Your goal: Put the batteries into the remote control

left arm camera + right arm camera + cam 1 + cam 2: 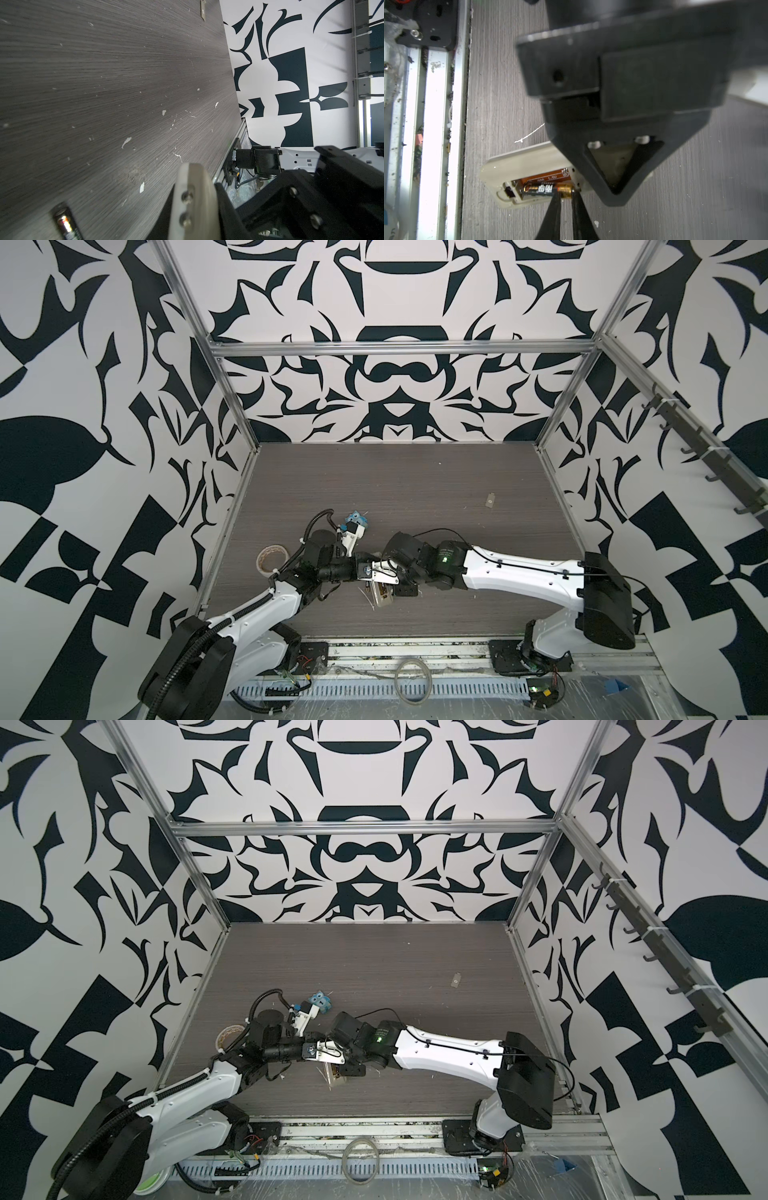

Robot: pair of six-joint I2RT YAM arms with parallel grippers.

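One battery point(538, 189) lies in the open bay of the remote control point(525, 164), held back-up above the table point(374, 489) near its front edge.
Right gripper point(566, 194) pinches that battery's gold end. Left gripper point(207, 187) is closed on the remote control, holding it up. Second battery point(66, 223), blurred, lies on the wood beside the left gripper.

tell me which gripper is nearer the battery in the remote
Right gripper: its fingers pinch the battery at its gold end; the left gripper holds the remote past the bay.
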